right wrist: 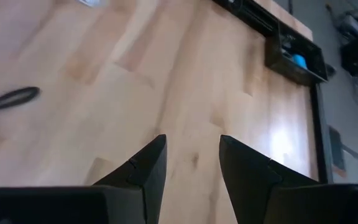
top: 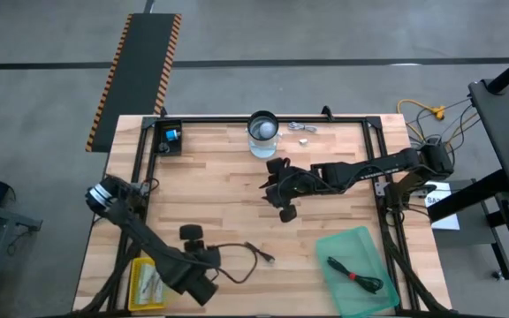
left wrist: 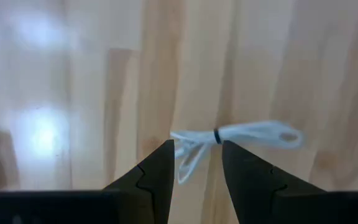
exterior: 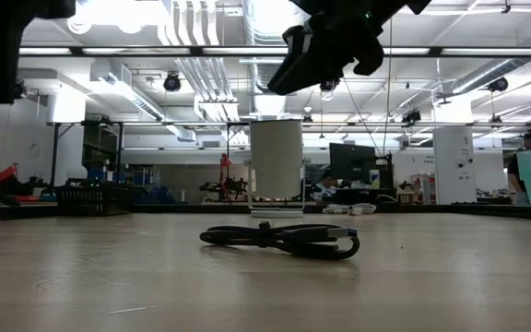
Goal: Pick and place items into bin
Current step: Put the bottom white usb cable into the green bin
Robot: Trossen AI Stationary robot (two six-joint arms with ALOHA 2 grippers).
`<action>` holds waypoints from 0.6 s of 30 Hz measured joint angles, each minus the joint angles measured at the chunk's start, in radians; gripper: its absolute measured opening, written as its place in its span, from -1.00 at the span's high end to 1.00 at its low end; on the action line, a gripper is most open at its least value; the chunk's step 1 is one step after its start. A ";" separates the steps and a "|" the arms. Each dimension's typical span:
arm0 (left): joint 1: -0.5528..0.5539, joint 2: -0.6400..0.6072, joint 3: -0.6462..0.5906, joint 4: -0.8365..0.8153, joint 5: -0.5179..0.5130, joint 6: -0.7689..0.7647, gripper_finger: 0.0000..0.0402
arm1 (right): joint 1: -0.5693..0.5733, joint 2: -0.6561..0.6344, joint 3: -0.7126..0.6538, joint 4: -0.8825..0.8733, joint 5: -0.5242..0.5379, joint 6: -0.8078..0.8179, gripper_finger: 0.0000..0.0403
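The left gripper [left wrist: 197, 163] hung over the worktop [top: 325, 221] at its near left, around 7 o'clock on the high view. Its jaws were parted and held nothing. Straight ahead of its tips lay the short white cable [left wrist: 235, 134], flat on the wood, with its looped end showing in the gap between the fingers. The cable's long axis ran along the line on which the jaws close, not across it. A plain closing would probably catch only the loop, so a turn of the wrist looked advisable.

The right gripper [top: 281, 193] waited above the worktop's middle, also parted and empty, so the left arm was clearly the nearer one. The green bin [top: 334, 243] sat at the near right corner, at roughly 3 o'clock from the left gripper, already holding the black cable with red band [top: 353, 274].

Only the left wrist view showed the white cable whole; from above the arm seemed to hide it. The high view showed the second black cable [top: 237, 258] just beside the left arm, which the low view put in front of the jar [exterior: 276, 166].
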 joint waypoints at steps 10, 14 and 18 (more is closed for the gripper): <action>0.001 0.014 -0.081 0.053 0.055 0.255 0.41 | 0.000 -0.013 0.000 -0.025 0.115 0.060 0.33; 0.001 0.013 -0.115 0.089 0.070 0.310 0.41 | -0.001 -0.014 0.000 -0.030 0.115 0.061 0.33; 0.002 0.012 -0.160 0.134 0.121 0.337 0.41 | 0.000 -0.017 0.000 -0.031 0.115 0.061 0.33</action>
